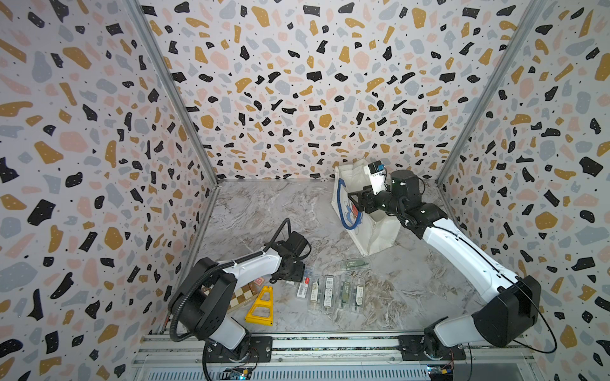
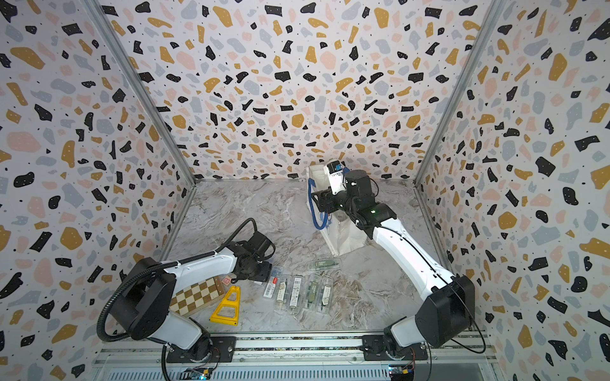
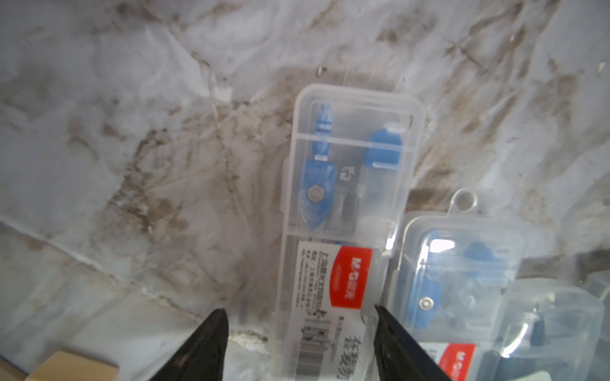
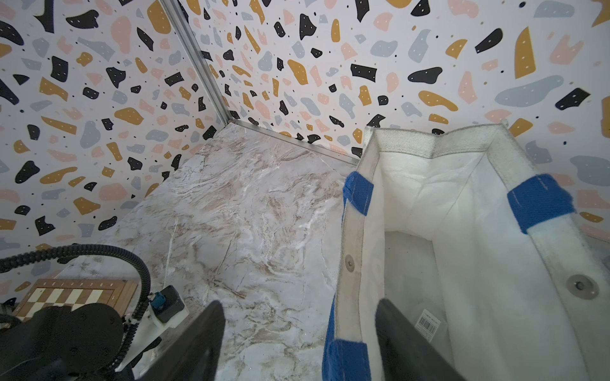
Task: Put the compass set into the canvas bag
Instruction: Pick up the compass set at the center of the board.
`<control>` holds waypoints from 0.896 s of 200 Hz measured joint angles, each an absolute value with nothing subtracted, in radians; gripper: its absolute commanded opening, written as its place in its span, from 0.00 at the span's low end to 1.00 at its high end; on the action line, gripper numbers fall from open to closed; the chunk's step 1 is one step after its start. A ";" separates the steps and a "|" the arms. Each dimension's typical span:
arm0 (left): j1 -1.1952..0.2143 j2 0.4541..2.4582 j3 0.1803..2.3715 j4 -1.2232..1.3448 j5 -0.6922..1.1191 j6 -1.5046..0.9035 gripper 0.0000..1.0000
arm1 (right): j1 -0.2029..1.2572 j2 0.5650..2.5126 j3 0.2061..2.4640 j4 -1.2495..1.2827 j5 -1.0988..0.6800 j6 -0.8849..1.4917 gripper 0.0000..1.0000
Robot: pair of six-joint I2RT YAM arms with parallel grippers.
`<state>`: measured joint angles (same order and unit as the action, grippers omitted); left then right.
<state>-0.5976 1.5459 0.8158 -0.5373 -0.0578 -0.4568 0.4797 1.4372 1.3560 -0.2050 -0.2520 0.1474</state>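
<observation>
A clear plastic compass set (image 3: 350,184) with a blue compass and a red label lies flat on the marble table. My left gripper (image 3: 300,313) hangs low over its labelled end, open. The case sits between the jaws, close to one fingertip and with a gap to the other. In a top view my left gripper (image 1: 294,275) is at the left end of a row of cases. The white canvas bag (image 1: 379,234) with blue handles stands open at the back right. My right gripper (image 4: 299,305) is open astride the bag's near rim (image 4: 351,250), one finger inside, one outside.
Several more clear cases (image 1: 336,290) lie in a row, one apart (image 1: 355,264) nearer the bag. A case with a barcode label (image 4: 427,325) lies inside the bag. A yellow A-shaped stand (image 1: 260,305) and a chessboard (image 2: 194,295) lie beside the left arm.
</observation>
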 measured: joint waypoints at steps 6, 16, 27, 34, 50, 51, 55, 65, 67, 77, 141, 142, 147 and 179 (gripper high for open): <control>-0.597 1.550 0.815 -0.535 -0.054 -0.457 0.61 | 0.480 1.437 1.356 -0.205 -0.254 0.147 0.74; -0.597 1.554 0.813 -0.530 -0.049 -0.457 0.56 | 0.480 1.438 1.356 -0.205 -0.256 0.147 0.74; -0.597 1.555 0.812 -0.524 -0.045 -0.457 0.51 | 0.480 1.439 1.356 -0.205 -0.258 0.147 0.74; -0.596 1.555 0.812 -0.521 -0.043 -0.457 0.48 | 0.480 1.441 1.356 -0.206 -0.260 0.147 0.74; -0.595 1.554 0.810 -0.514 -0.043 -0.455 0.38 | 0.480 1.447 1.356 -0.206 -0.267 0.149 0.74; -0.595 1.553 0.810 -0.514 -0.043 -0.455 0.38 | 0.480 1.448 1.356 -0.206 -0.268 0.149 0.74; -0.595 1.552 0.809 -0.511 -0.041 -0.453 0.35 | 0.480 1.449 1.356 -0.206 -0.271 0.149 0.74; -0.595 1.540 0.802 -0.495 -0.034 -0.445 0.29 | 0.481 1.457 1.356 -0.206 -0.279 0.152 0.74; -0.595 1.537 0.799 -0.493 -0.034 -0.437 0.28 | 0.481 1.459 1.356 -0.207 -0.281 0.153 0.74; -0.595 1.508 0.782 -0.479 -0.021 -0.432 0.26 | 0.483 1.470 1.356 -0.207 -0.291 0.157 0.74; -0.596 1.105 0.698 -0.352 0.093 -0.306 0.20 | 0.565 1.537 1.359 -0.207 -0.404 0.206 0.74; -0.596 1.100 0.699 -0.350 0.094 -0.303 0.20 | 0.568 1.538 1.359 -0.207 -0.408 0.209 0.74; -0.596 1.085 0.702 -0.339 0.099 -0.292 0.19 | 0.581 1.543 1.359 -0.206 -0.420 0.217 0.74; -0.596 1.034 0.705 -0.300 0.116 -0.239 0.18 | 0.659 1.600 1.359 -0.198 -0.497 0.264 0.76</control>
